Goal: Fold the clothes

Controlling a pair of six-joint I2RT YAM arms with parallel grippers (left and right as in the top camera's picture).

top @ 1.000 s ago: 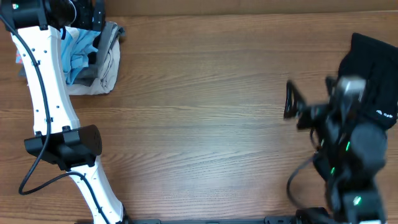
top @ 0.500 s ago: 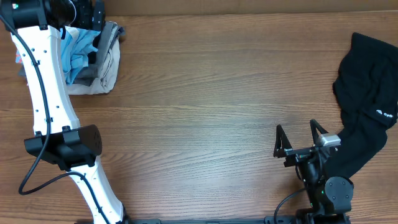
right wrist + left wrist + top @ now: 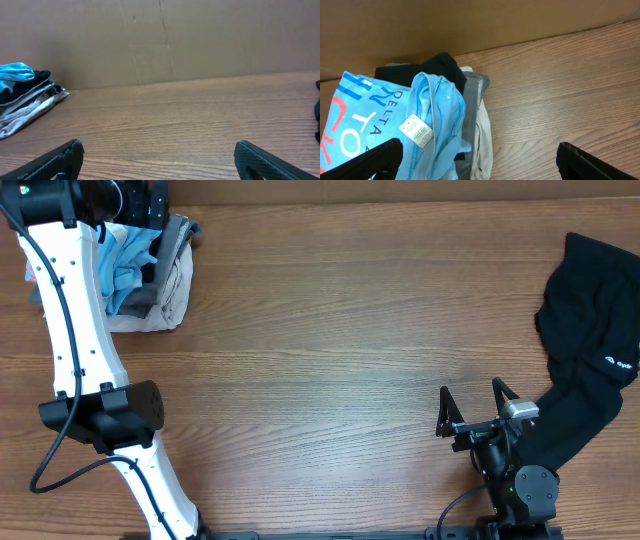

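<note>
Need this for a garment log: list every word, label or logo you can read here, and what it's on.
"DELTA": dark print on the light blue T-shirt.
Larger letters beside it, white and red-pink: folded, not readable whole.
Sewn-in tag on the shirt: print too small.
White logo on the black garment: too small.

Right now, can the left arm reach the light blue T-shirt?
Probably yes: the left gripper hangs open well above the light blue T-shirt, which lies uncovered atop the garment pile.
</note>
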